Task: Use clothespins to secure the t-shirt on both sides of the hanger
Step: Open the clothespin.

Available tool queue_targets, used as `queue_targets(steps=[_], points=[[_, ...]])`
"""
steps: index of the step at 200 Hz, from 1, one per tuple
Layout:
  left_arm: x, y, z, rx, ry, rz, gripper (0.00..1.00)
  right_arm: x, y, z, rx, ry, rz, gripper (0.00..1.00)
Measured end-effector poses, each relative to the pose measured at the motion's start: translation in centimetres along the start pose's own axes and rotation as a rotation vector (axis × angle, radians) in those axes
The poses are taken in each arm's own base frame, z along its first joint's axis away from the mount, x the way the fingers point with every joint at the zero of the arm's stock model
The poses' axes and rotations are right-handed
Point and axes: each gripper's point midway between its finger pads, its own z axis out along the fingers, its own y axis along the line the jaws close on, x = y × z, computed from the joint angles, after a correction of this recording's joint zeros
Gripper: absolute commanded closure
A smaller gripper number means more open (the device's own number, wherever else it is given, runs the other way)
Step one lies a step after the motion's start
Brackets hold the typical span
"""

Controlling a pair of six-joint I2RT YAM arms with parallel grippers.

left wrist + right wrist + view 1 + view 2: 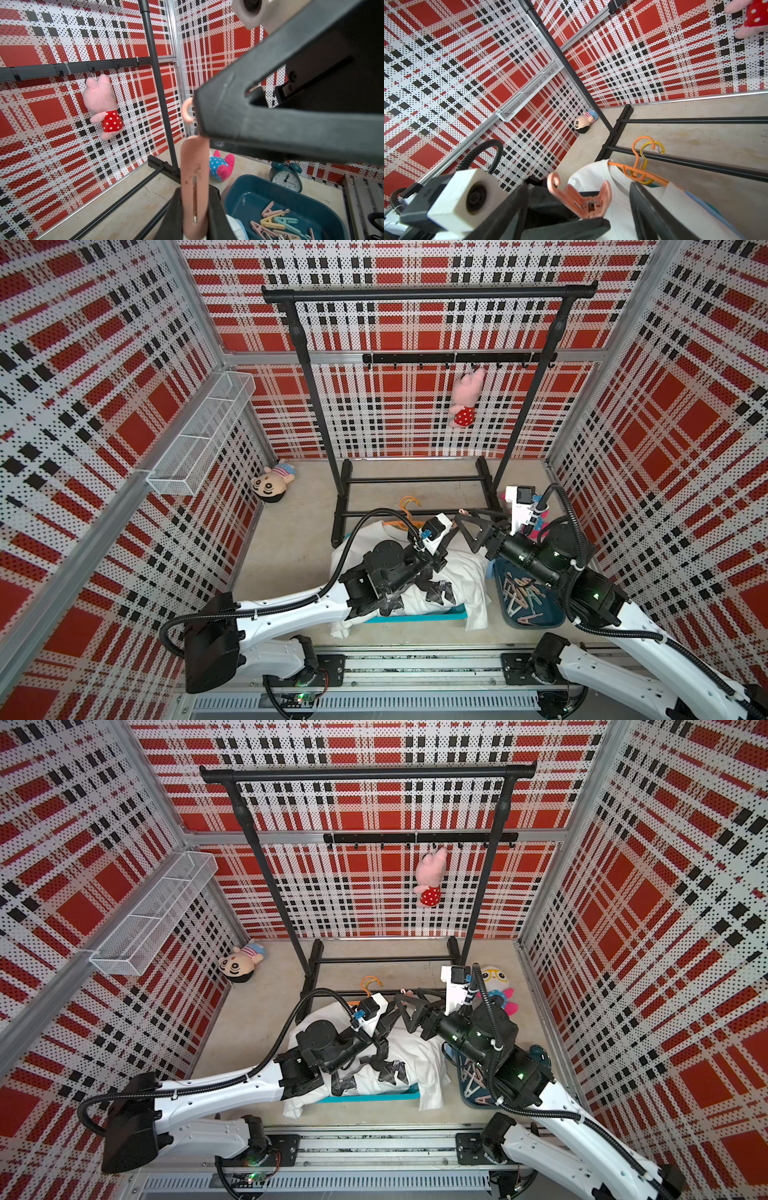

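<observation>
My left gripper [194, 199] is shut on a pale pink clothespin [194, 176] and holds it above the white t-shirt [461, 572]. My right gripper [579, 199] is open. Its black fingers [643, 207] stand wide on either side of that clothespin [583, 199], clear of it. In both top views the two grippers meet near the shirt's collar, the left gripper [454, 527] below the right gripper [463, 516]. An orange hanger [637, 158] sits in the collar. More clothespins [276, 220] lie in a blue bin [245, 199].
A black clothes rack [415, 294] stands behind the shirt, its base bars [415, 480] close by. A teal tray [415, 617] lies under the shirt. Plush toys [272, 483] sit on the floor, another plush [467, 398] hangs on the hook rail. An alarm clock [285, 179] stands by the bin.
</observation>
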Motion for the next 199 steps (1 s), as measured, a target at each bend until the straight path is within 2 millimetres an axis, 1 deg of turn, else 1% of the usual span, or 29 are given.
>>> queue_targets(steps=[59, 109, 129, 147, 162, 180, 199], points=[[0.2, -0.1, 0.1, -0.003, 0.004, 0.016, 1.0, 1.1, -0.8, 1.5, 0.025, 0.037, 0.046, 0.37], [0.2, 0.0, 0.1, -0.015, 0.008, 0.021, 1.0, 0.8, -0.8, 1.5, 0.026, 0.023, 0.049, 0.42], [0.4, 0.1, 0.1, -0.016, 0.012, 0.022, 1.0, 0.7, -0.8, 1.5, 0.026, 0.019, 0.047, 0.46], [0.5, 0.0, 0.1, -0.015, 0.016, 0.022, 1.0, 0.7, -0.8, 1.5, 0.027, 0.016, 0.044, 0.54], [0.5, 0.0, 0.1, -0.014, 0.015, 0.022, 1.0, 0.6, -0.9, 1.5, 0.032, 0.012, 0.042, 0.56], [0.5, 0.0, 0.1, -0.014, 0.015, 0.021, 0.98, 0.6, -0.9, 1.5, 0.036, 0.01, 0.04, 0.6], [0.4, 0.0, 0.1, -0.015, 0.013, 0.019, 0.94, 0.6, -1.0, 1.5, 0.04, 0.01, 0.037, 0.65]])
